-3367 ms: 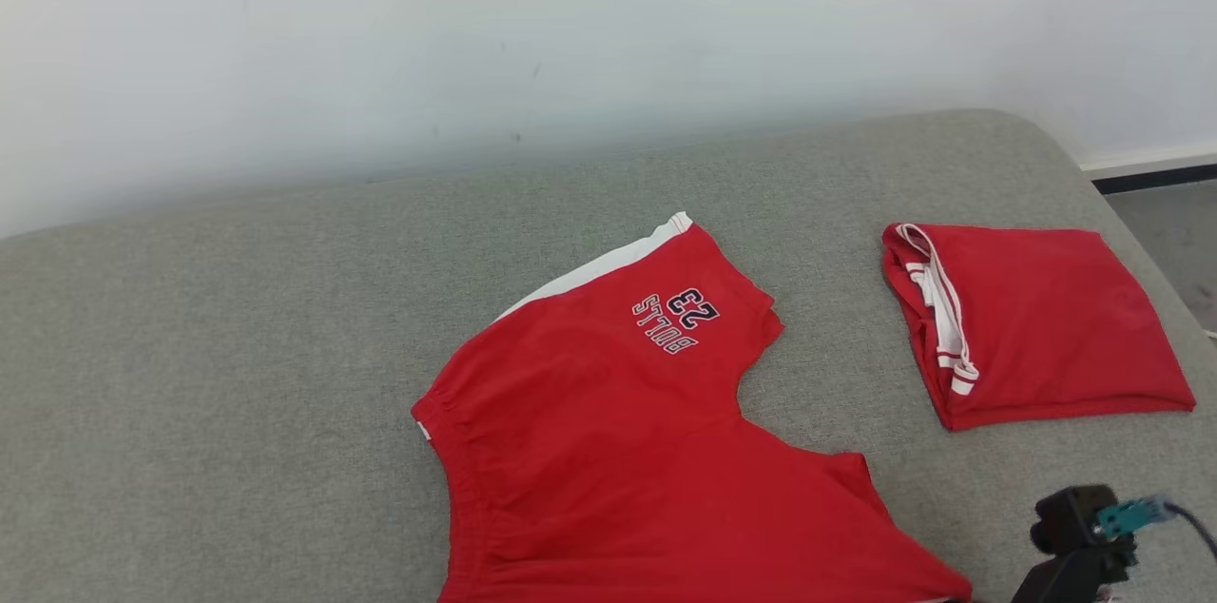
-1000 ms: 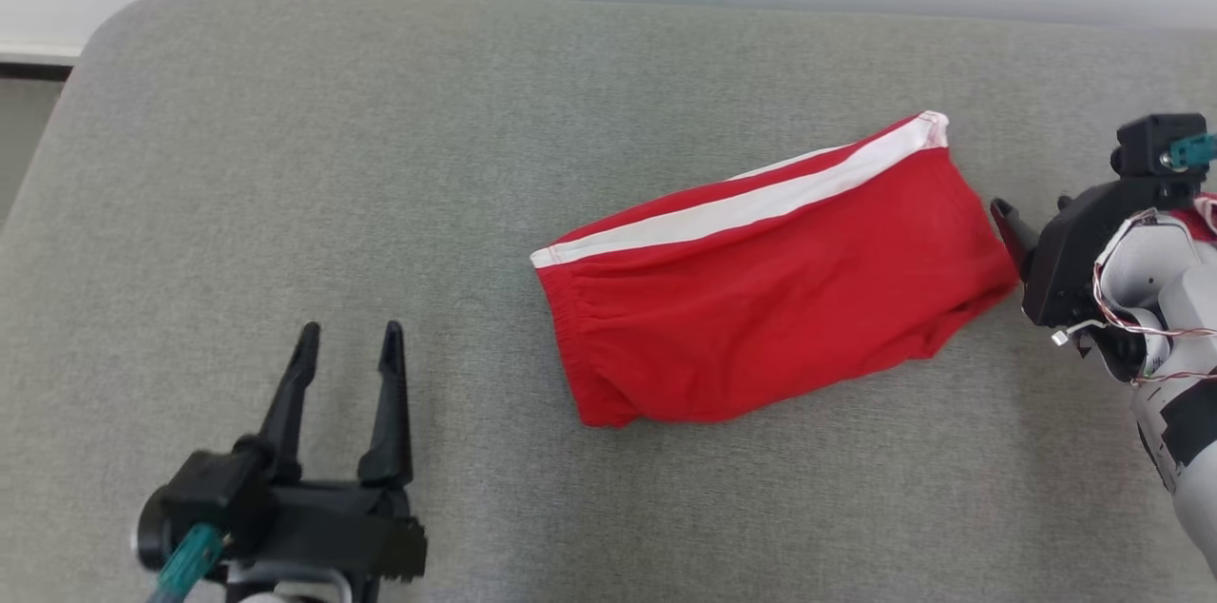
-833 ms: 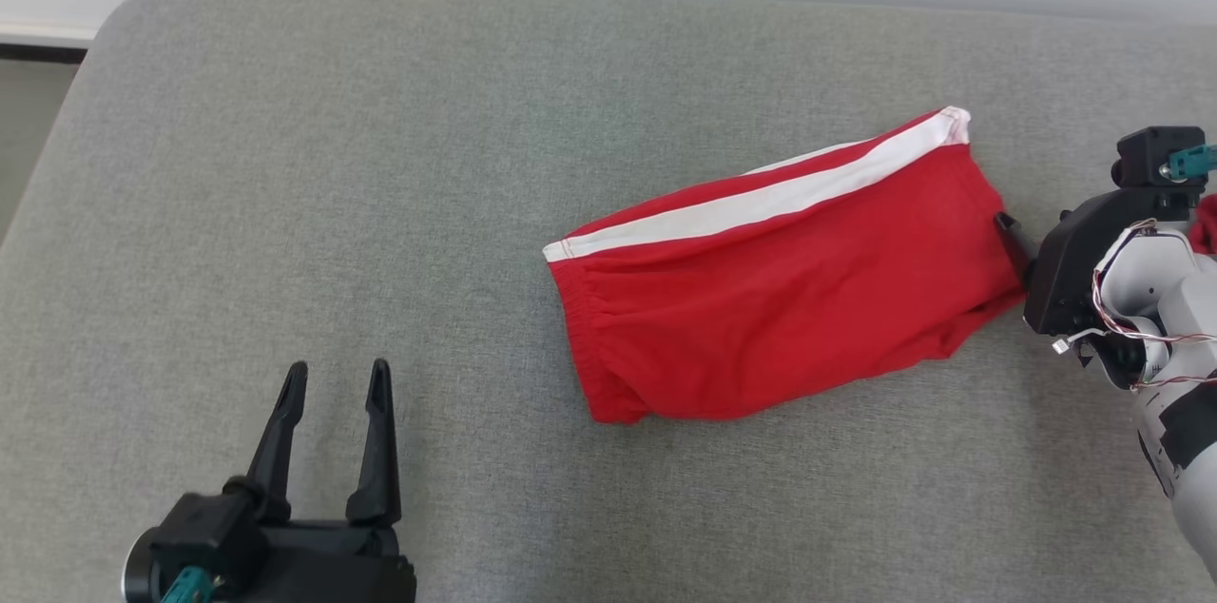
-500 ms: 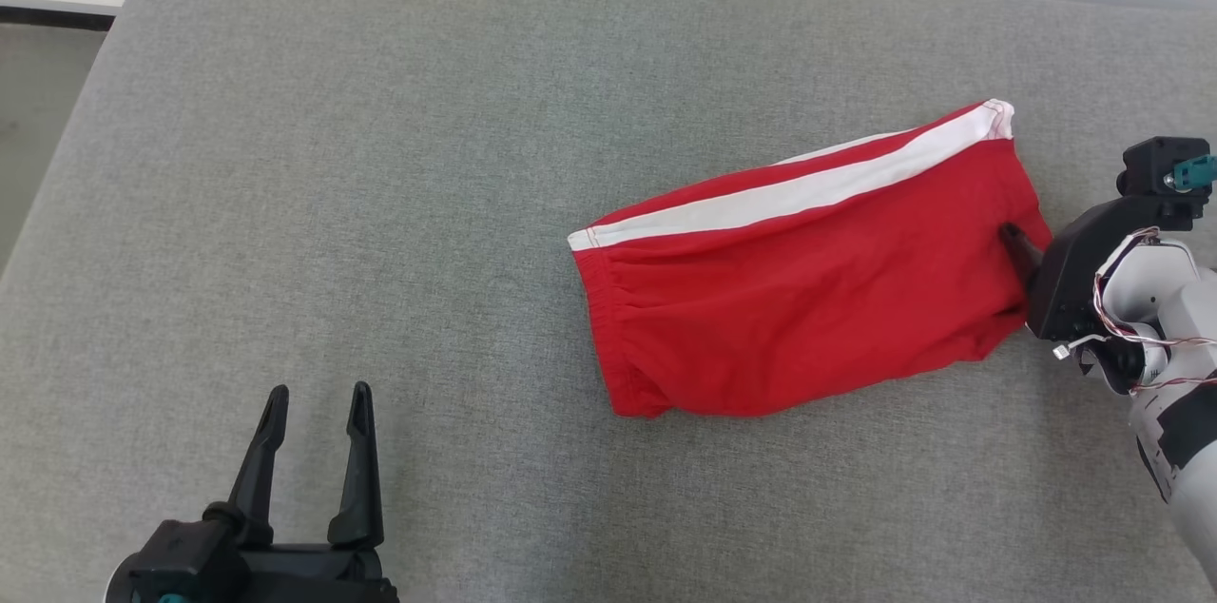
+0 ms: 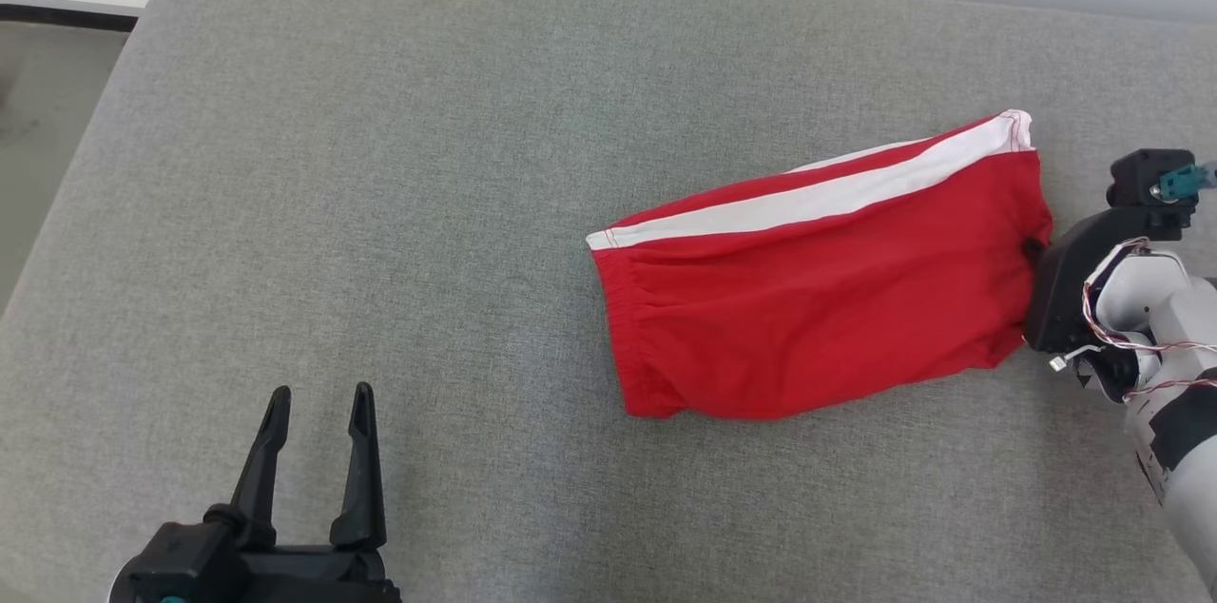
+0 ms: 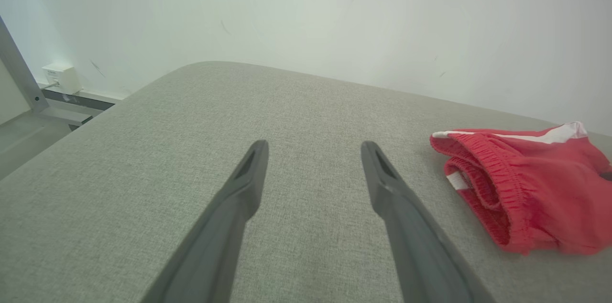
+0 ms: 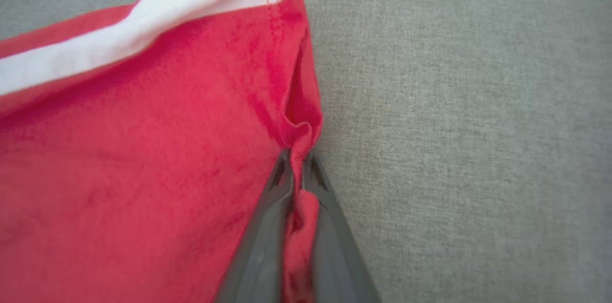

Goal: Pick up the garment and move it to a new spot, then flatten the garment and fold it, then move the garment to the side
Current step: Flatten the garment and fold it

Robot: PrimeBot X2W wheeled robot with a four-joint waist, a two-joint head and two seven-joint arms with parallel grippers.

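You have the garment (image 5: 818, 299) lying folded on the right half of the cushion (image 5: 380, 156). The side facing you is plain red, and the one marking you can make out is a white stripe (image 5: 827, 194) along its far edge. A gathered waistband (image 6: 483, 174) forms its left end. Your right gripper (image 7: 296, 157) is pressed together on a fold of red cloth at the garment's right edge. In the right wrist view the cloth bunches between the two fingers and puckers just past their tips. In the head view the cloth hides those fingers, and the pale forearm (image 5: 1165, 308) with its loose wires comes in from the right. Your left gripper (image 5: 320, 390) sits at the lower left, fingers spread over bare cushion, well apart from the garment. The cushion is grey woven fabric with rounded corners and runs up to a white wall (image 6: 306, 6). Off its left end you can see grey floor (image 5: 38, 108) and a dark skirting strip (image 5: 67, 11). The left wrist view adds a small white box (image 6: 60, 78) at the foot of the wall and a slanted metal bar (image 6: 19, 73).
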